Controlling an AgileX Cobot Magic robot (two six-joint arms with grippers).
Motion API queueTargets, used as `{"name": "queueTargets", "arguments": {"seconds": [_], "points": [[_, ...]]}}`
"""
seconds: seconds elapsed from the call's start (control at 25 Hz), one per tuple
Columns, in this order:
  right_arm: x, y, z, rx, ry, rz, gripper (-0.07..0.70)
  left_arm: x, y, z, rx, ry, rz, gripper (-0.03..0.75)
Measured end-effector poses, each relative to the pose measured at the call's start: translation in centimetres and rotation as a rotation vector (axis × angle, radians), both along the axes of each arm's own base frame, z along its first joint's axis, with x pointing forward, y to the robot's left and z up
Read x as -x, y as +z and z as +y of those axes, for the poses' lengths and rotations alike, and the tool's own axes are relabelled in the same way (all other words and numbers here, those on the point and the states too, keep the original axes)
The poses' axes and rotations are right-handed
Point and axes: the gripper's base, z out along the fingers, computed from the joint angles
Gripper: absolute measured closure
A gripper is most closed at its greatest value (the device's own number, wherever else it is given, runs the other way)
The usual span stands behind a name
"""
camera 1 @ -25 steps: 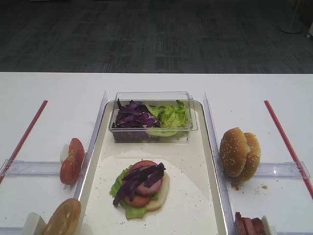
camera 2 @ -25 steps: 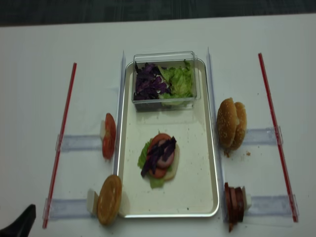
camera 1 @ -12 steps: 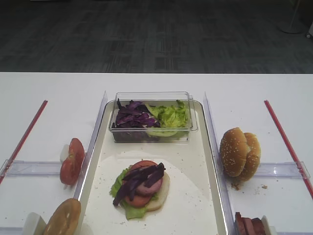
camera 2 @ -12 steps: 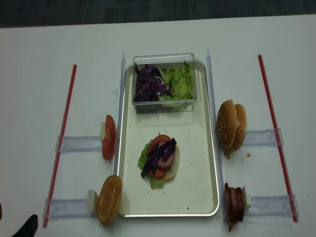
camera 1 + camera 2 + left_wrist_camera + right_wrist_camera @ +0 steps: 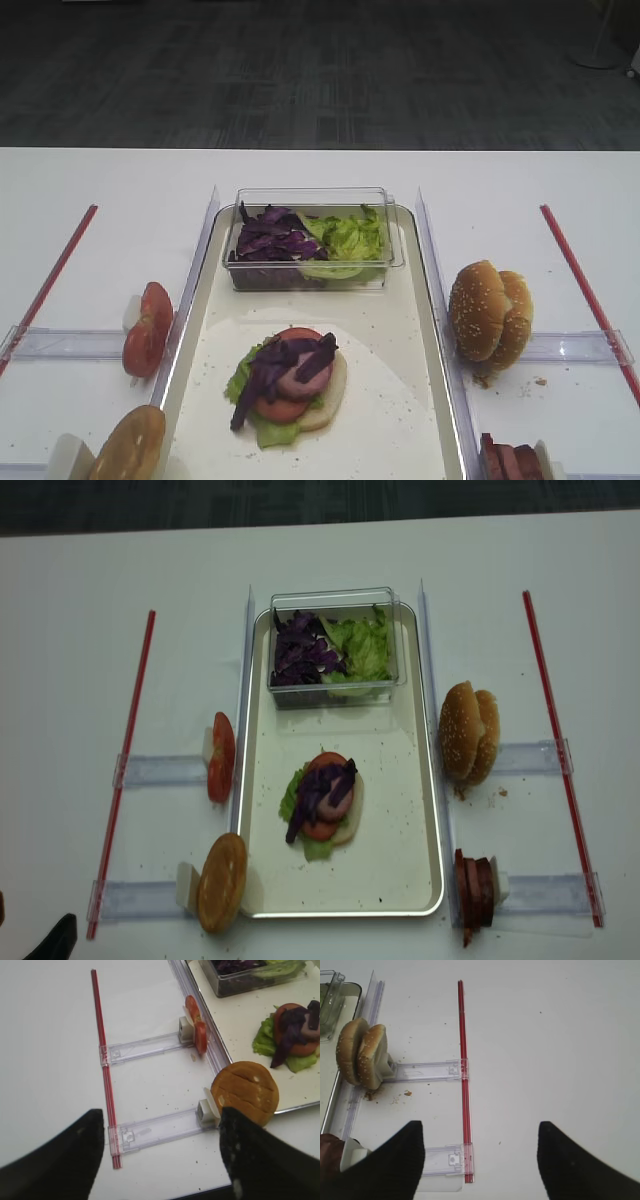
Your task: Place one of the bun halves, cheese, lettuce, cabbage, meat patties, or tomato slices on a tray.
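since a second ago the purple cabbage (image 5: pixel 283 368) on the stack has slumped a little, and the left tool (image 5: pixel 160 1152) has drawn back toward the near table (image 5: pixel 100 190) edge. both tools hang wide apart and empty, the right tool (image 5: pixel 481 1157) over bare table near the red strip (image 5: pixel 464 1075). nearest lies a toasted bun half (image 5: pixel 245 1092) propped in its holder, touching the tray (image 5: pixel 420 420) rim. to cap the stack, grip it by its edges, lift clear of the rim, lower it level. tomato slices (image 5: pixel 147 328) stand left, meat patties (image 5: pixel 474 892) near right, sesame bun halves (image 5: pixel 490 312) beyond. farthest, a clear tub (image 5: pixel 310 238) of cabbage and lettuce (image 5: pixel 350 238) sits well clear of the path
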Motion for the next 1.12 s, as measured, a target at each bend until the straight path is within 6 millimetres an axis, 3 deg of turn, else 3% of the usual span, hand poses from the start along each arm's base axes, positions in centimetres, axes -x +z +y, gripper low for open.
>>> {"name": "queueTargets", "arguments": {"seconds": [1.12], "points": [[0.00, 0.00, 0.00, 0.000, 0.000, 0.000, 0.123, 0.00, 0.00, 0.02, -0.002, 0.001, 0.000, 0.263]]}}
